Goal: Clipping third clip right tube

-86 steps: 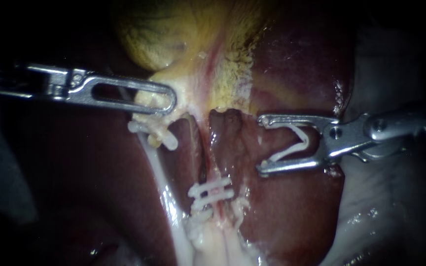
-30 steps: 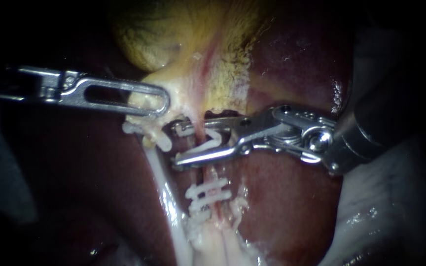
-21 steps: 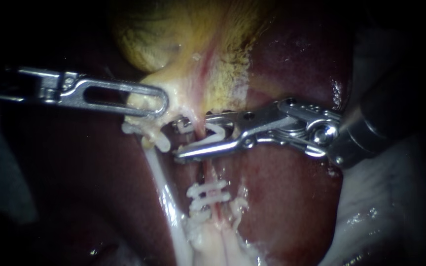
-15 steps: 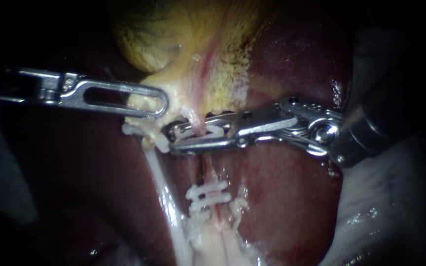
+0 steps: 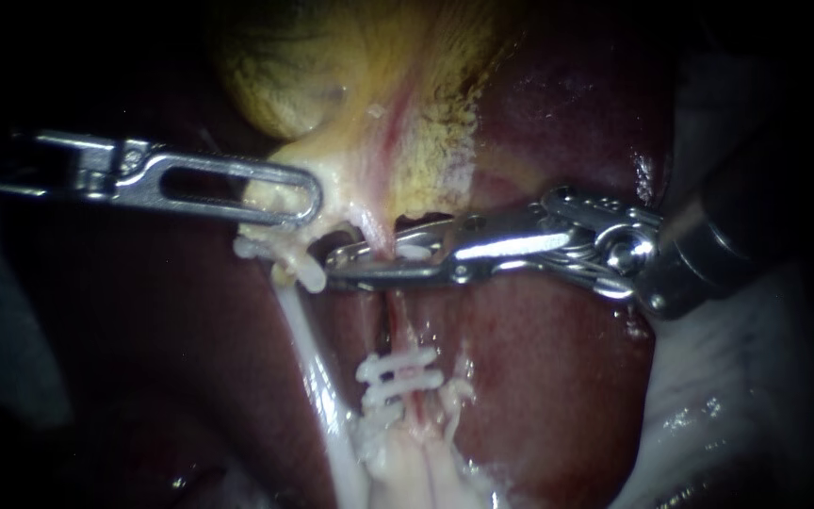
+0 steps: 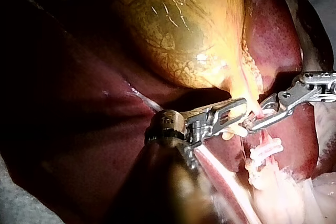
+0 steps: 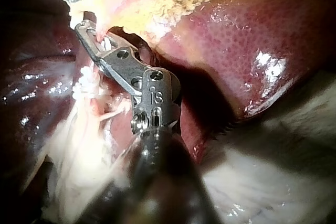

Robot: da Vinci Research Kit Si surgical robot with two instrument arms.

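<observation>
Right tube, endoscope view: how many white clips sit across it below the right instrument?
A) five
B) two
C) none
B: two white clips lie side by side across the right tube. They sit below the right instrument, which holds a further clip on the tube nearer the gallbladder.

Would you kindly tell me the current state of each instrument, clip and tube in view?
Left instrument: jaws shut on the gallbladder.
Right instrument: jaws shut on the new clip.
Right tube: pinched by the new clip.
Two lower clips: closed on the right tube.
Clip on left tube: closed.
</observation>
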